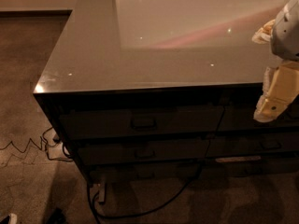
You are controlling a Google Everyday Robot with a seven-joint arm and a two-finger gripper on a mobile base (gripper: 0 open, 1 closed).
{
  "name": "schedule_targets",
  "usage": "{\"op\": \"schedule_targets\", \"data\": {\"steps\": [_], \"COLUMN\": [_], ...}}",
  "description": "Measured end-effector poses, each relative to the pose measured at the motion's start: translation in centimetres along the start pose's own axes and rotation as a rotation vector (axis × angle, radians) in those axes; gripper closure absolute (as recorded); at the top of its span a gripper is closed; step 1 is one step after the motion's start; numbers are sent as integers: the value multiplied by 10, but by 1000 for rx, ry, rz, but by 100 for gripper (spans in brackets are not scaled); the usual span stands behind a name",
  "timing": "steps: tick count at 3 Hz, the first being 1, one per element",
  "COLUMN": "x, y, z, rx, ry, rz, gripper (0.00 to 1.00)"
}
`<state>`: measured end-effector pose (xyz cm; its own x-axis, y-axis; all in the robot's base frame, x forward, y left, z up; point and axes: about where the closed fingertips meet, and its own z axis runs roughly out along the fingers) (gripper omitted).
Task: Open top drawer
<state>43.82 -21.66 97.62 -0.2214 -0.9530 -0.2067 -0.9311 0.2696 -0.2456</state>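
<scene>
My cream plastic gripper (270, 108) hangs at three o'clock, open or closed I cannot tell, higher than the shut wide dark-grey top drawer (103, 123) at centre - staged, I judge, for its small rectangular metal pull (143, 122).

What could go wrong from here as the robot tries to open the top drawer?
The cream claw hangs far right of the small metal pull on the wide dark grey top drawer; it might miss it or catch the similar lower pull. The black cable trailing past the lower drawers onto the floor could snag the base.
</scene>
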Motion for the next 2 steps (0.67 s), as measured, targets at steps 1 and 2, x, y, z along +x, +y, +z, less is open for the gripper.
{"op": "schedule_targets", "data": {"steps": [1,2], "x": [0,-3], "y": [0,1], "z": [0,4], "rx": [0,-8], "ry": [0,-4], "rz": [0,-11], "gripper": [0,0]}}
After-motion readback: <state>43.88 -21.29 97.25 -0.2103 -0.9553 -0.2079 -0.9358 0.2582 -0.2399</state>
